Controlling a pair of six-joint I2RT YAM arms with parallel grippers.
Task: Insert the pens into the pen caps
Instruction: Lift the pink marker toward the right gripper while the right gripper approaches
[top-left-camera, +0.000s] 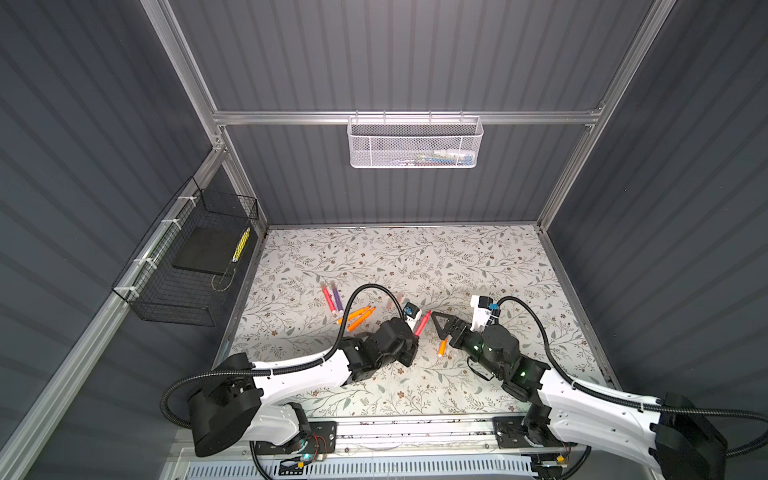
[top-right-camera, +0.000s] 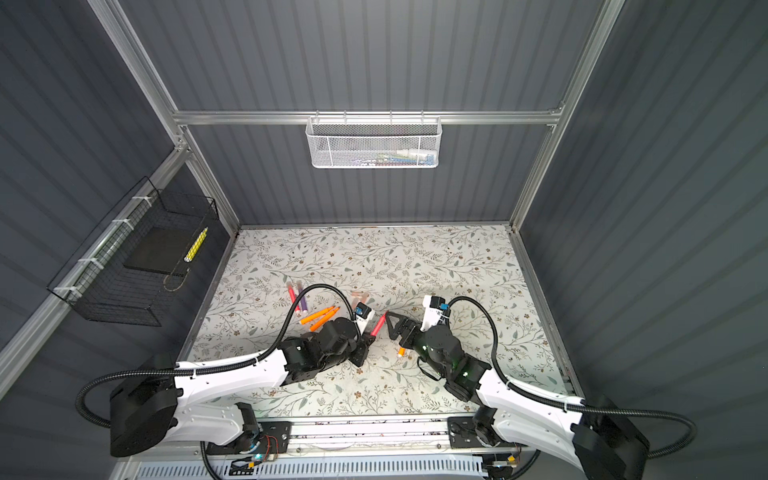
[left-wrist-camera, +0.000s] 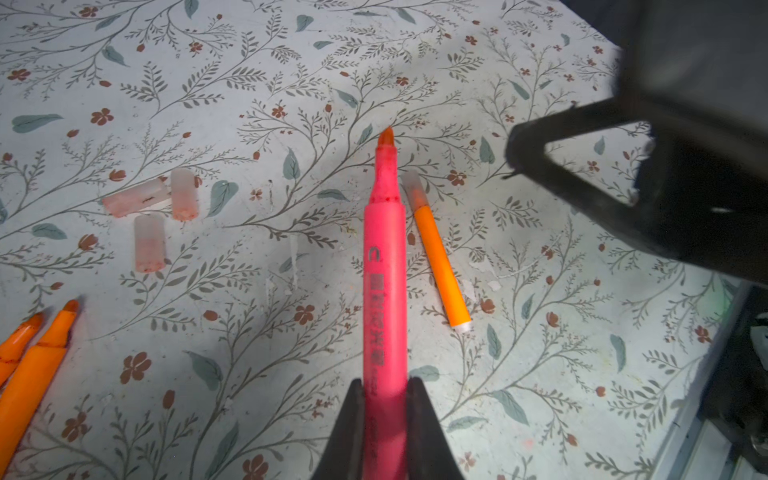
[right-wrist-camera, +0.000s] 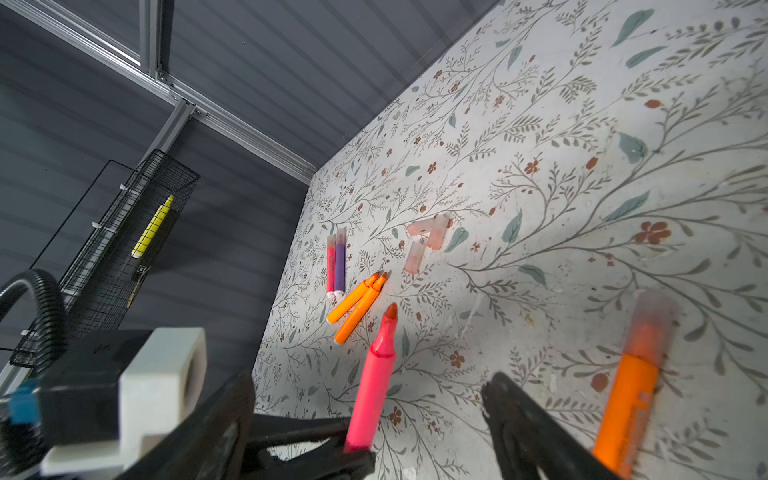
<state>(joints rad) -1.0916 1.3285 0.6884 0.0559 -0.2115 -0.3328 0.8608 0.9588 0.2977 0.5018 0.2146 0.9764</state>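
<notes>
My left gripper (left-wrist-camera: 384, 390) is shut on a pink pen (left-wrist-camera: 384, 270), uncapped, held above the table with its tip pointing away from the jaws; in both top views it (top-left-camera: 422, 323) (top-right-camera: 378, 324) slants beside my right gripper (top-left-camera: 440, 322). In the right wrist view, the right gripper (right-wrist-camera: 370, 386) stands open, and the pink pen (right-wrist-camera: 374, 399) shows between its fingers untouched. An orange pen (left-wrist-camera: 440, 262) (right-wrist-camera: 631, 399) wearing a cap lies below. Three loose pen caps (left-wrist-camera: 147, 243) (right-wrist-camera: 428, 237) lie together. Two uncapped orange pens (top-left-camera: 359, 318) lie side by side.
A capped pink pen (right-wrist-camera: 331, 266) and a capped purple pen (right-wrist-camera: 340, 266) lie side by side further left. A black wire basket (top-left-camera: 187, 266) hangs on the left wall, a white mesh basket (top-left-camera: 415, 143) on the back wall. The floral table (top-left-camera: 457, 266) ends at grey walls.
</notes>
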